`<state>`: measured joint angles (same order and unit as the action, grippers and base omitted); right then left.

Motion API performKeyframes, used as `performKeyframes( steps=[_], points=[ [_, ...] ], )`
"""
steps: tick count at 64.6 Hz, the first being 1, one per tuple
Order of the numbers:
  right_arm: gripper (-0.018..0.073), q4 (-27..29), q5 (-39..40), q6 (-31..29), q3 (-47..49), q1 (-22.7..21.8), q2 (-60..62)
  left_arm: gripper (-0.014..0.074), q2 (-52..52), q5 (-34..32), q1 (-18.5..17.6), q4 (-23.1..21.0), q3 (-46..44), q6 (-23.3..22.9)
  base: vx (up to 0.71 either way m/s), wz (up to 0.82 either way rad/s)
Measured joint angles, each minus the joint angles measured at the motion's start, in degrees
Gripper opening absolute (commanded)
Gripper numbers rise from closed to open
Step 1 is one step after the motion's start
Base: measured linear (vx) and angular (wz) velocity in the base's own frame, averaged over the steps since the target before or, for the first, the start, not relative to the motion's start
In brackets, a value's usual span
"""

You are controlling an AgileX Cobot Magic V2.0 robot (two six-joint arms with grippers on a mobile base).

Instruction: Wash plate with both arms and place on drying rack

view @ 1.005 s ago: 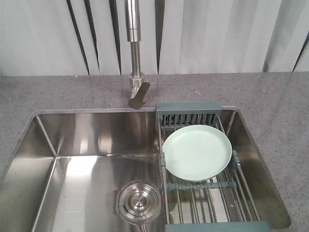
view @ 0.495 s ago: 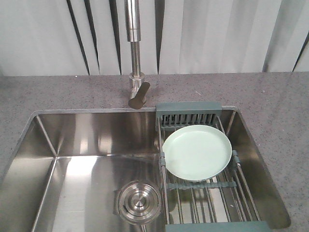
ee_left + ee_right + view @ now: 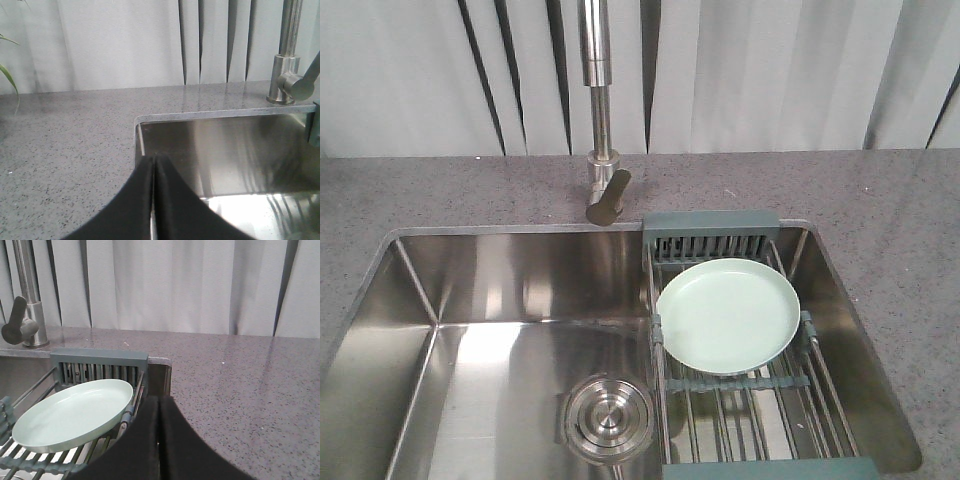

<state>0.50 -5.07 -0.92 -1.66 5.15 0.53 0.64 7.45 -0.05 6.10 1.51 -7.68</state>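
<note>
The pale mint-green plate (image 3: 727, 315) lies flat on the drying rack (image 3: 715, 232), which spans the right side of the steel sink (image 3: 510, 270). In the right wrist view the plate (image 3: 75, 412) rests on the rack (image 3: 97, 360) just left of my right gripper (image 3: 159, 402), which is shut with nothing between its fingers. My left gripper (image 3: 154, 162) is shut and empty, hovering over the sink's left rim (image 3: 139, 142). Neither arm shows in the front view.
A steel faucet (image 3: 599, 110) stands behind the sink, its handle (image 3: 608, 197) pointing forward. A round drain strainer (image 3: 608, 420) sits in the basin floor. Grey speckled countertop (image 3: 890, 220) surrounds the sink. Pale curtains hang behind.
</note>
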Motion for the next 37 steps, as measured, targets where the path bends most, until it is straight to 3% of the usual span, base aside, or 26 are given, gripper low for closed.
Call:
performKeyframes(
  steps=[37],
  points=[
    [-0.0009, 0.0, 0.0, 0.04, 0.0, 0.0, 0.0, -0.0006, 0.0, 0.0, 0.0, 0.0, 0.0, 0.0, 0.0, 0.0]
  ],
)
